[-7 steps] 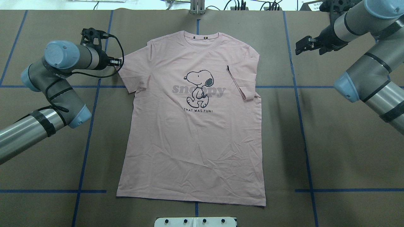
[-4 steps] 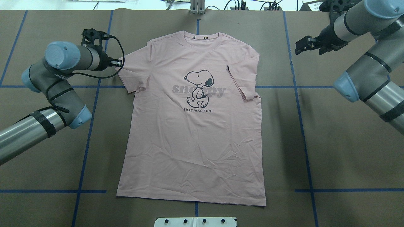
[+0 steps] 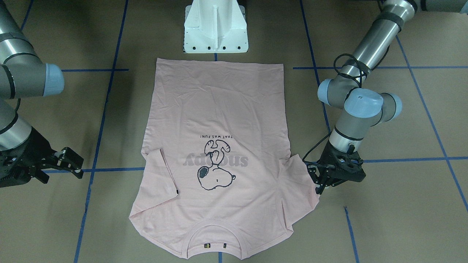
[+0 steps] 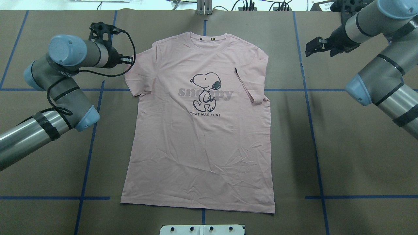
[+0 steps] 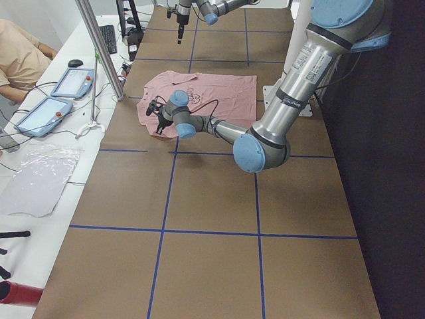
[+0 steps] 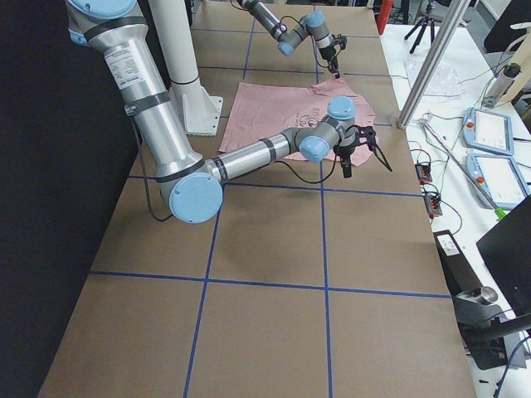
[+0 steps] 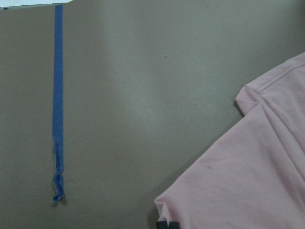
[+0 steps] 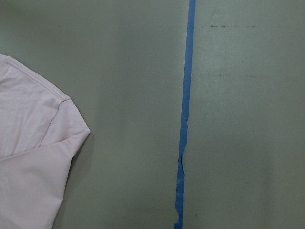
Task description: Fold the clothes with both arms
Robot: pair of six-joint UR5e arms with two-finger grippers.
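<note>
The pale pink T-shirt point(image 4: 199, 140) lies flat, print up, collar at the far side; it also shows in the front-facing view point(image 3: 215, 106). The sleeve on my right side is folded inward over the chest point(image 4: 248, 88). My left gripper point(image 4: 130, 60) is at the outer edge of the other sleeve and is shut on its hem; the left wrist view shows the sleeve corner point(image 7: 164, 207) pinched at the fingertips point(image 7: 167, 224). My right gripper point(image 4: 310, 48) is open and empty above bare table, well right of the shirt. The right wrist view shows only the shirt's shoulder edge point(image 8: 28, 157).
The white pedestal base point(image 4: 202, 229) stands at the shirt's hem side. Blue tape lines point(image 4: 307, 107) cross the brown table cover. A metal post point(image 4: 204, 6) stands beyond the collar. Tablets point(image 5: 53, 100) and a seated operator point(image 5: 20, 56) are past the far table edge.
My left gripper has moved away from me and toward the shirt's middle, drawing the sleeve's edge inward with it. The right arm has not moved.
</note>
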